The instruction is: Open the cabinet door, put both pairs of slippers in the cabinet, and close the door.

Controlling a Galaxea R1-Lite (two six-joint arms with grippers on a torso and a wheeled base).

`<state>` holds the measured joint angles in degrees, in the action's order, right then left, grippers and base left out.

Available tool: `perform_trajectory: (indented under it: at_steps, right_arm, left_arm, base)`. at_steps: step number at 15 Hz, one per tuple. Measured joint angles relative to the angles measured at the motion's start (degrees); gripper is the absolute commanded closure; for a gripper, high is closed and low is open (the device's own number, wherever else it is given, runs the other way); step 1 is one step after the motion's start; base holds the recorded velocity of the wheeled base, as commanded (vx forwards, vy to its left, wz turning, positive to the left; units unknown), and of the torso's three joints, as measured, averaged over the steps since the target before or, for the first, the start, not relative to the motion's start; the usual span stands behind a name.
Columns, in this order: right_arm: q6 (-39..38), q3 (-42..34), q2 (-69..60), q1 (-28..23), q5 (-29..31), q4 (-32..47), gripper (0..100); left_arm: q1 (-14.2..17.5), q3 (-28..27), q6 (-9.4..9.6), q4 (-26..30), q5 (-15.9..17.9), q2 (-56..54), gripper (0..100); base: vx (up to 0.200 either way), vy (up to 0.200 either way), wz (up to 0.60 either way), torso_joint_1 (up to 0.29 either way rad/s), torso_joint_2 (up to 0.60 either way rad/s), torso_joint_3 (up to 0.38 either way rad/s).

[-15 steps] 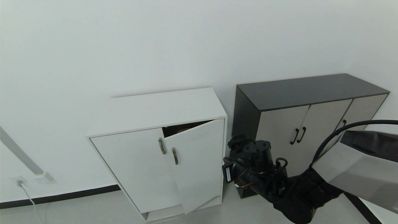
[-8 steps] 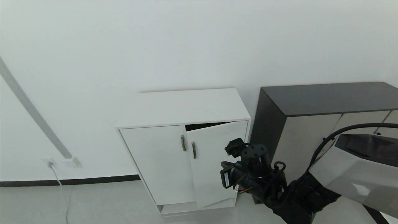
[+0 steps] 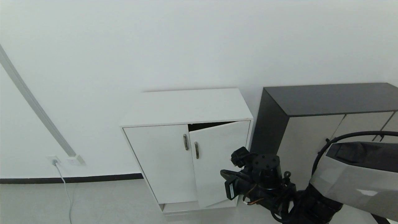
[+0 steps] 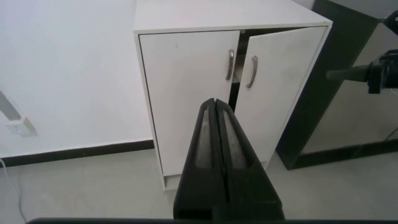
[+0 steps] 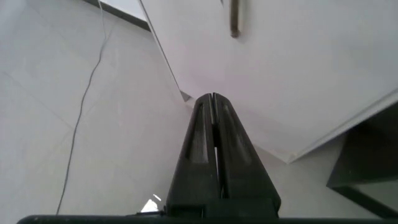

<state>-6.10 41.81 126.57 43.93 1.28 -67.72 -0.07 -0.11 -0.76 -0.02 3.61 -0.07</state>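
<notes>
Head view: I record the white cabinet standing on the floor against the wall. Its right door is ajar, swung out slightly at the handle edge, with a dark gap along its top. Its left door sits flush. A dark cabinet stands just beside the white cabinet's right side. My right hand is pressed fully together with nothing in it. It sits close before the ajar door, below that door's handle; I cannot tell whether it touches. My left hand is likewise fully together and empty, held well back from the white cabinet's front.
</notes>
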Motion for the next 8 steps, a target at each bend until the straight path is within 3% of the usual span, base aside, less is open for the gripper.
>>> perform_trajectory:
  at_steps: [3,8]
  right_arm:
    - [0.05,-1.38,0.02,0.02,-0.73,-0.68,100]
    - [0.49,-2.05,0.13,0.09,-0.74,-0.76,100]
  left_arm:
    - [-0.04,0.0,0.05,0.02,0.0,0.0,100]
    - [0.0,-0.02,0.13,0.02,0.0,0.0,100]
  base:
    - [0.0,0.0,0.0,0.0,0.0,0.0]
    - [0.2,0.0,0.0,0.0,0.0,0.003]
